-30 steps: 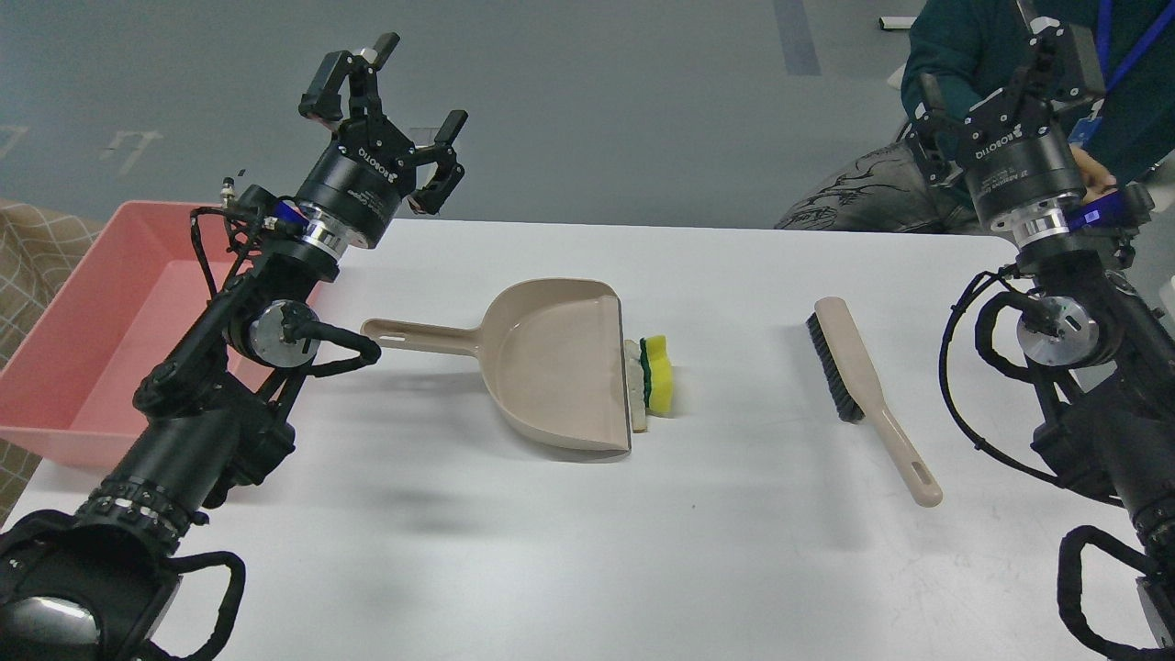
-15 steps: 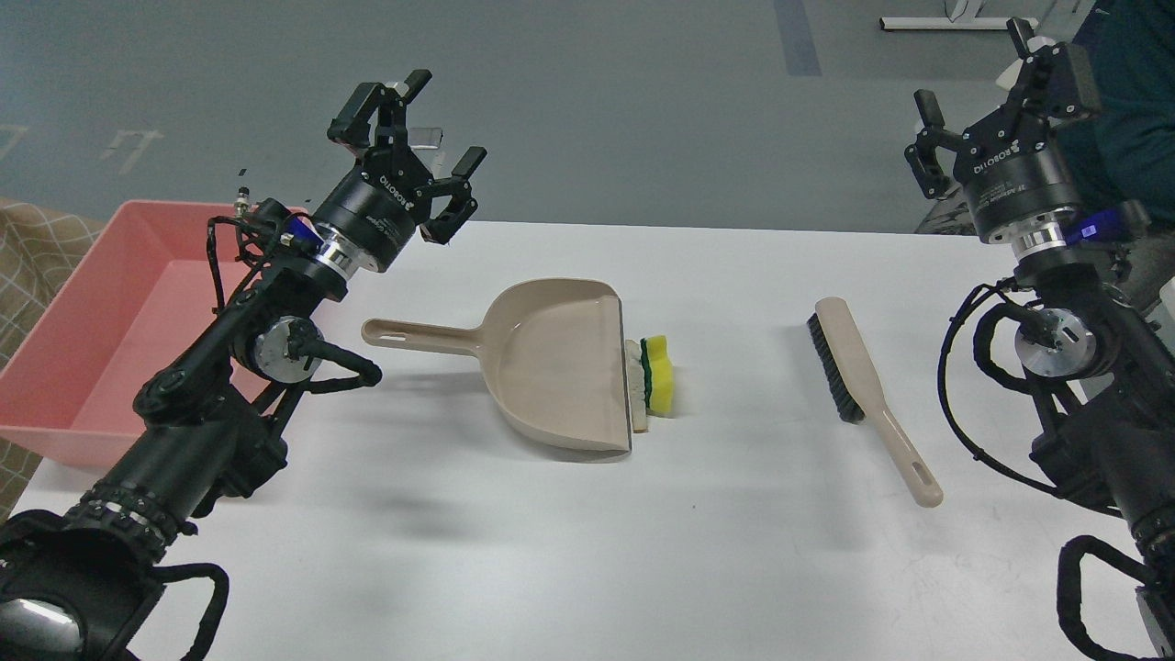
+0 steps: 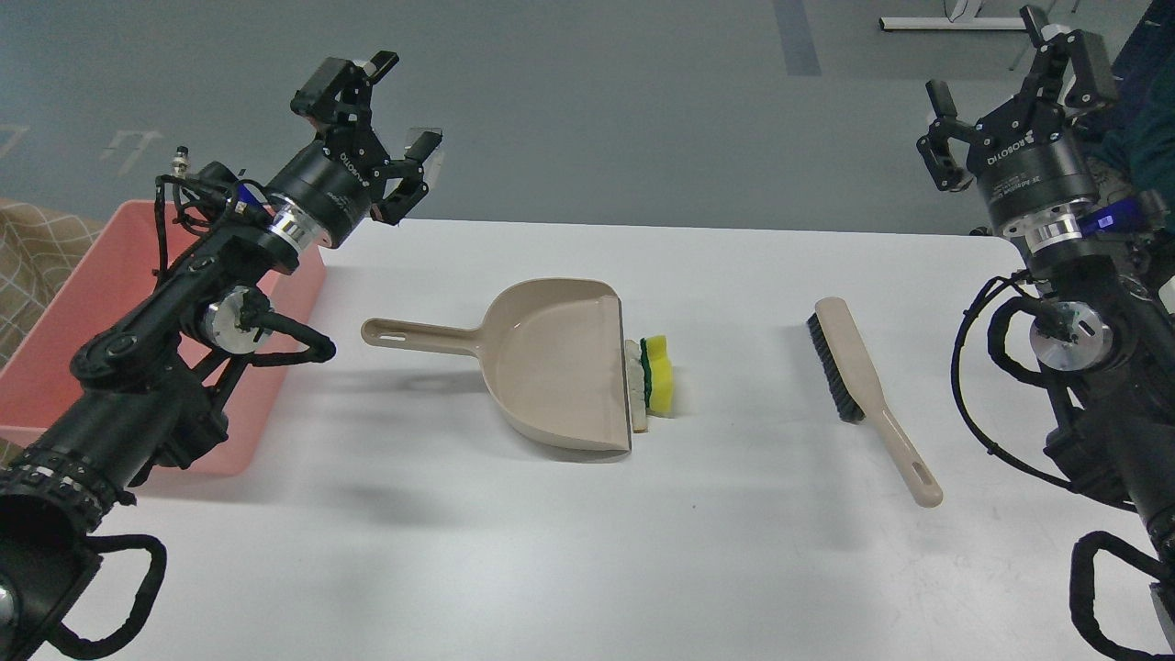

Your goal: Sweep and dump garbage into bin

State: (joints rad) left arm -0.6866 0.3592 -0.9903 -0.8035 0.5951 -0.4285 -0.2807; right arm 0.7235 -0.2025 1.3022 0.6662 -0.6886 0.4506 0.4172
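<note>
Centre frame: soft, light yellow-and-green sponge (image 3: 659,375) with whitish scrap (image 3: 635,386), touching stiff beige plastic dustpan (image 3: 555,363); grasp its handle. Left gripper (image 3: 378,119) and right gripper (image 3: 1019,101) spread wide, empty.

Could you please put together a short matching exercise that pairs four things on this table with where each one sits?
Things:
1. bin
2. dustpan
3. sponge
4. brush

Places:
A. lying right of the sponge, apart from it, handle toward the near edge
B. at the table's left edge, partly behind the left arm
C. mid-table, handle pointing left
D. at the dustpan's open lip, beside a whitish scrap

Pairs: 1-B, 2-C, 3-D, 4-A
</note>
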